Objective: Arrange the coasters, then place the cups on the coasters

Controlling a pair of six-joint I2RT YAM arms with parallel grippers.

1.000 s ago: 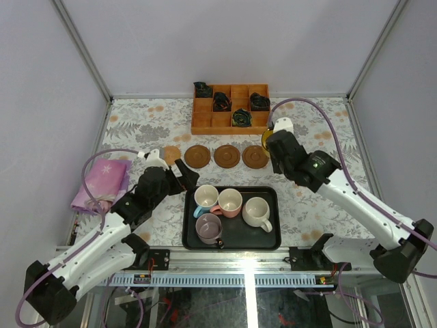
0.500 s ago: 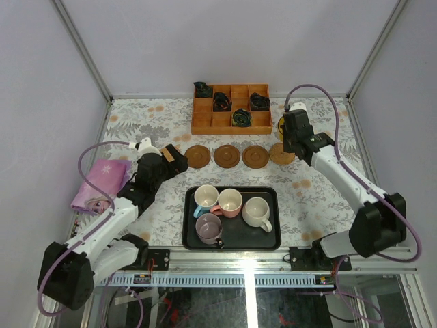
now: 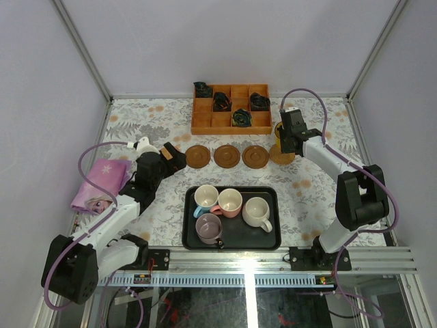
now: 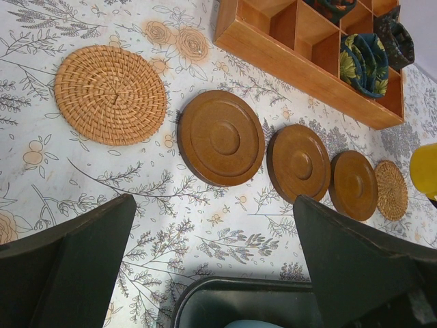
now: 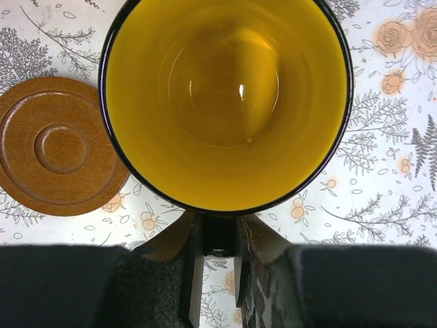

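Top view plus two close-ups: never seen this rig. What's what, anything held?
Two robot arms stand at the near edge of the table. The top view looks down from behind them; each close-up is a camera on one wrist. The left pincer is open and empty. The right pincer is closed on the handle of a bright yellow mug. On the table: a row of five round coasters, three brown wooden, two tan woven; a black rectangular tray with four mugs; an orange wooden grid box.

white arm links (image 3: 113, 219), black joints, looping purple cables (image 3: 300, 90), dark matte fingers (image 4: 75, 266) on left claw (image 4: 213, 200)
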